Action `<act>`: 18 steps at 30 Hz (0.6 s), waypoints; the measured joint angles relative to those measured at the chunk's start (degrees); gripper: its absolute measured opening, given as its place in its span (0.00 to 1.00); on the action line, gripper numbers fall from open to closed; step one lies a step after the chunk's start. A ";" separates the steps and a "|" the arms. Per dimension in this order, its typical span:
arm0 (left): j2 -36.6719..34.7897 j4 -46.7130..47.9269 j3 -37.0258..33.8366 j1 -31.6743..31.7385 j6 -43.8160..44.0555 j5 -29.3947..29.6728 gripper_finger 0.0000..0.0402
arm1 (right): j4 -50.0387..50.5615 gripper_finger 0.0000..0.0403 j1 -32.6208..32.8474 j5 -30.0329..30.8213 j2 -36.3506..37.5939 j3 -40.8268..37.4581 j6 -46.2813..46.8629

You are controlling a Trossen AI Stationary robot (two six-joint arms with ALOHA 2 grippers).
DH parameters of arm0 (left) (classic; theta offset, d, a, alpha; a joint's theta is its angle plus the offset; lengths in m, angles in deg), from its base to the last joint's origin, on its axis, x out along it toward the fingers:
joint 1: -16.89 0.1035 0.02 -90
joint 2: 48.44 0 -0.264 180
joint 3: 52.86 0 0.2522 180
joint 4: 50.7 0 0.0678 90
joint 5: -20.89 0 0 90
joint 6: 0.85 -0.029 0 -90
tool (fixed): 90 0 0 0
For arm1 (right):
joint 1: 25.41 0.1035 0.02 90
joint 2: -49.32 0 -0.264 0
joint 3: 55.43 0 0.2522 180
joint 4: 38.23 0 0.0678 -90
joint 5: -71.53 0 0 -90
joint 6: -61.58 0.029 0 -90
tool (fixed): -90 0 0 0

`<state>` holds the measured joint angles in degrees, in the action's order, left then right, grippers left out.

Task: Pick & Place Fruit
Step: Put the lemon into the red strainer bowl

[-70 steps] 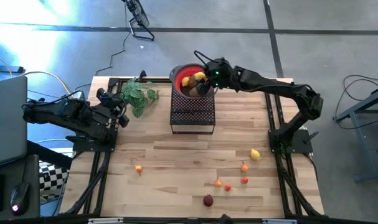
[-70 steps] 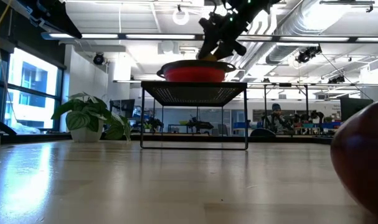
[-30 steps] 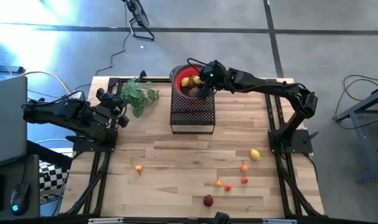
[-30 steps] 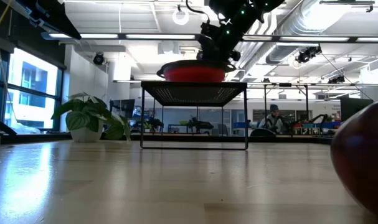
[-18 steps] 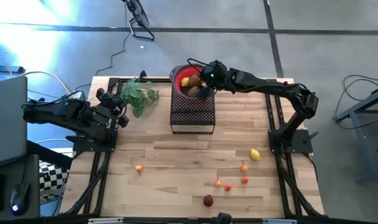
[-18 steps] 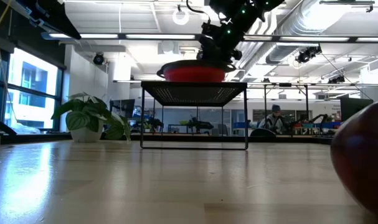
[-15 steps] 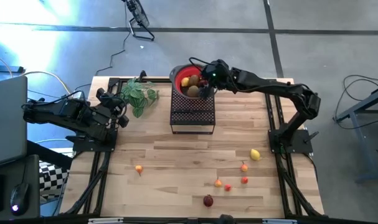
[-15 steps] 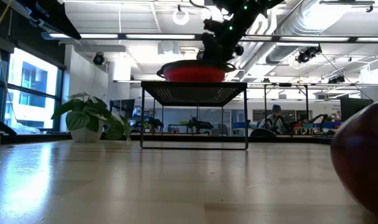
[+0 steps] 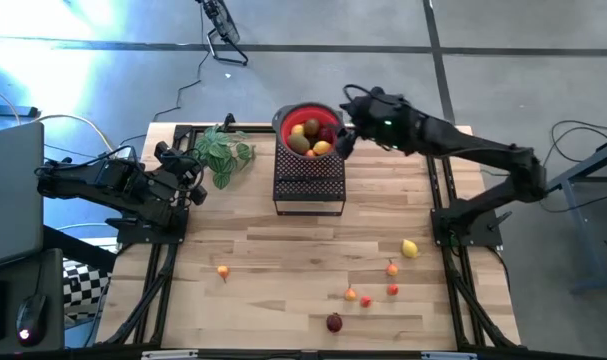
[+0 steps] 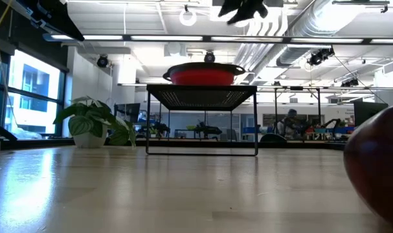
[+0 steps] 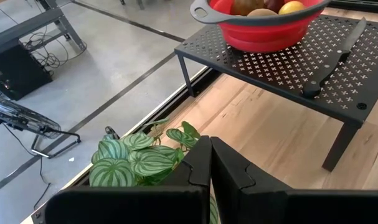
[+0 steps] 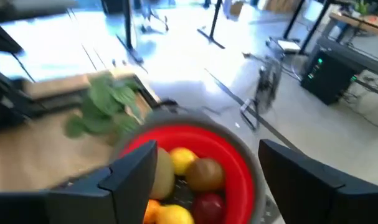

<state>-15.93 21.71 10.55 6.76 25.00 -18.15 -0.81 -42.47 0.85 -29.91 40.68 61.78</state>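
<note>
While right gripper (image 9: 349,135) hangs open, empty, beside red bowl (image 9: 283,119): drop step done; next, yellow lemon (image 9: 410,248) near right; left gripper (image 11: 208,163) closed, far left.

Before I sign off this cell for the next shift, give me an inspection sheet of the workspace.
Surface: wooden table, bare between items.
Job's things: red bowl of fruit on black mesh stand; lemon, dark red ball and five small orange and red pieces loose on the table.
Clutter: leafy plant; knife on the stand.
Grippers: right gripper beside the bowl, fingers open, empty; left gripper parked by the plant, shut.
Cables: one trailing on the floor behind the table.
Surroundings: open room, desks, frames.
</note>
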 joint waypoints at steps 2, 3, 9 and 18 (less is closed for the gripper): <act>-0.02 0.00 -0.02 0.02 0.00 0.00 0.00 | 0.08 0.66 1.19 -0.07 2.36 0.00 1.48; -0.02 0.00 0.00 0.01 0.00 0.01 0.00 | 0.08 0.66 1.97 -0.09 3.40 0.00 2.23; -0.01 0.00 -0.01 0.02 0.00 0.04 0.00 | 0.14 0.63 6.93 -0.18 9.26 0.04 7.26; -0.01 -0.02 -0.02 0.01 0.00 0.15 0.00 | 9.48 0.63 13.23 -1.49 13.41 0.09 19.95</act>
<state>-15.94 21.69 10.53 6.77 25.00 -18.00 8.67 -29.24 -0.64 -16.50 40.77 81.73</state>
